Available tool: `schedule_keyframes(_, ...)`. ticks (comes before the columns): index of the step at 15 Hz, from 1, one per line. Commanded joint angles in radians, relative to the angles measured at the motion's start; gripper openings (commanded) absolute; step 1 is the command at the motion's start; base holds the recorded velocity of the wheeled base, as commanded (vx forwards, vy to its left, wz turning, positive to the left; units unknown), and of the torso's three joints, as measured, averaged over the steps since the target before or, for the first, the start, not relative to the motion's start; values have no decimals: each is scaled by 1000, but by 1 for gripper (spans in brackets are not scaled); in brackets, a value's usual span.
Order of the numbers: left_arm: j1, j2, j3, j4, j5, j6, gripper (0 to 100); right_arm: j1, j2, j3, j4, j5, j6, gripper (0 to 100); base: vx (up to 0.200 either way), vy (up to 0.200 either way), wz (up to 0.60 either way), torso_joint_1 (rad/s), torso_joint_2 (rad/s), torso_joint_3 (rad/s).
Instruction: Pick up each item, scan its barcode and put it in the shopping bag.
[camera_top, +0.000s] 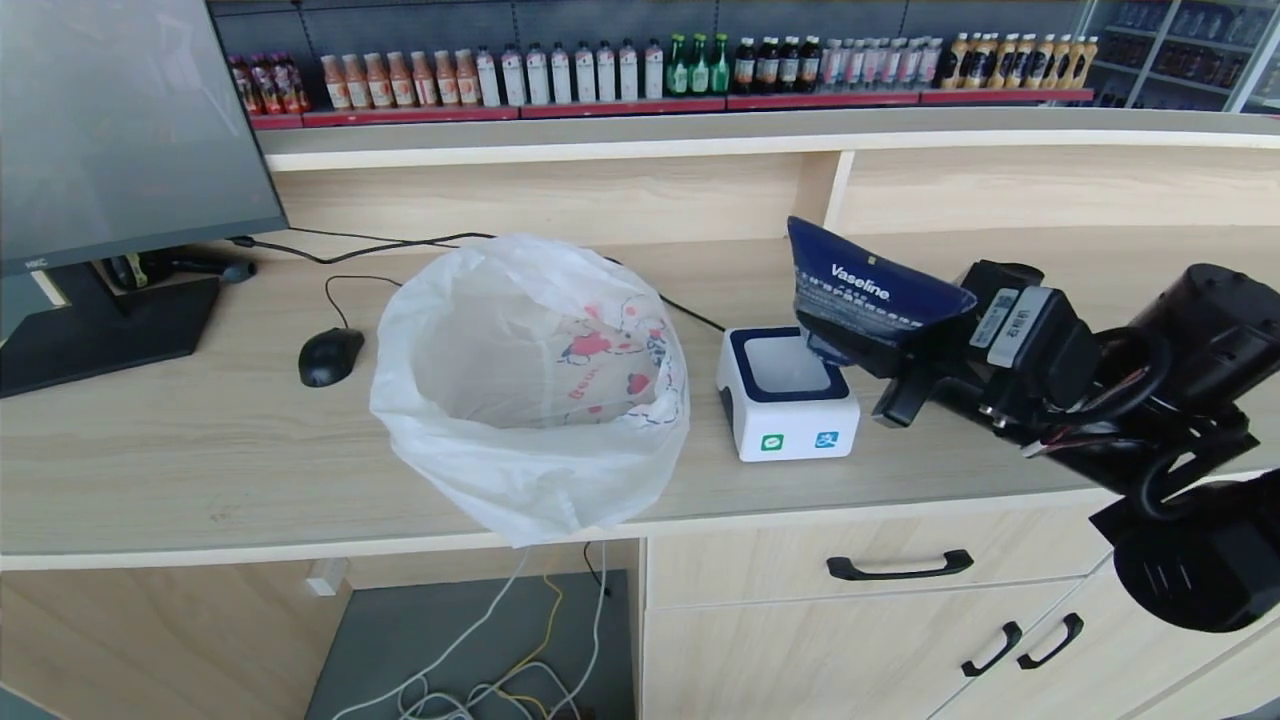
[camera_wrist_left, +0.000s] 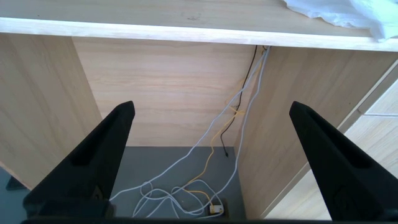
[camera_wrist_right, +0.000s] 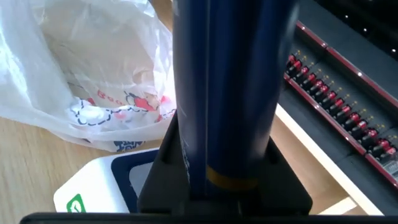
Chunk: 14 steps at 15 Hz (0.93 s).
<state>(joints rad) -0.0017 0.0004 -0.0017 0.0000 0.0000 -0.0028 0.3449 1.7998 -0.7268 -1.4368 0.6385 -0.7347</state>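
Note:
My right gripper (camera_top: 872, 358) is shut on a dark blue pouch (camera_top: 865, 290), holding it tilted just above the white barcode scanner (camera_top: 787, 395) on the counter. In the right wrist view the blue pouch (camera_wrist_right: 227, 93) rises between the fingers, with the scanner (camera_wrist_right: 102, 193) below it. The white shopping bag (camera_top: 530, 385) stands open on the counter left of the scanner, and the bag (camera_wrist_right: 74, 68) lies beyond the pouch in the right wrist view. My left gripper (camera_wrist_left: 211, 155) is open with nothing between its fingers, in front of the counter edge facing the cables.
A black mouse (camera_top: 328, 356) and a monitor (camera_top: 120, 130) sit on the counter's left side. A raised wooden ledge (camera_top: 760, 150) runs along the back. Drawers with black handles (camera_top: 900, 568) sit under the counter. Loose cables (camera_wrist_left: 193, 193) lie on the floor.

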Motion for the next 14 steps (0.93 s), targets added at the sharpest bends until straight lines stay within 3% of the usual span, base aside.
schedule_keyframes(1, 0, 0, 0, 0, -2, 0, 100, -35, 29, -63, 6, 33, -9, 0, 0, 0, 0, 0, 0, 0)
schedule_keyframes(9, 0, 0, 0, 0, 0, 0, 100, -1, 116, -109, 7, 122, -43, 0, 0, 0, 0, 0, 0, 0)
schedule_keyframes(14, 0, 0, 0, 0, 0, 0, 100, -3, 128, -115, 7, 124, -68, 0, 0, 0, 0, 0, 0, 0)
